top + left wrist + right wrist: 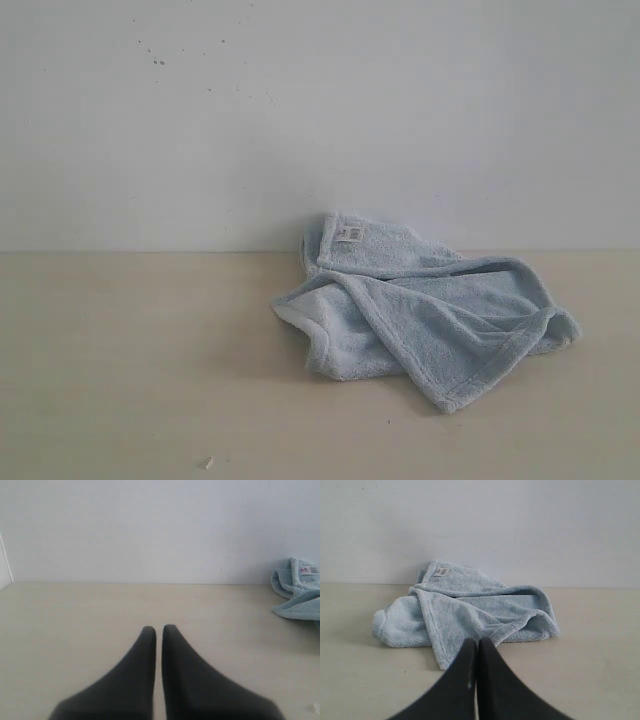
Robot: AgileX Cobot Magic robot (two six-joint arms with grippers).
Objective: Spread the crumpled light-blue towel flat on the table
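The light-blue towel (420,315) lies crumpled in a heap on the beige table (130,360), right of the middle and close to the wall, with its white label (348,234) facing up at the back. Neither gripper shows in the exterior view. In the left wrist view my left gripper (159,629) is shut and empty over bare table, and the towel (297,592) sits far off to its side. My right gripper (476,642) is shut and empty, with its tips well short of the towel (470,610) and high above the table.
A plain white-grey wall (320,110) with a few dark specks rises right behind the towel. A small pale crumb (208,463) lies near the table's front edge. A white panel edge (5,565) stands at the far side of the left wrist view.
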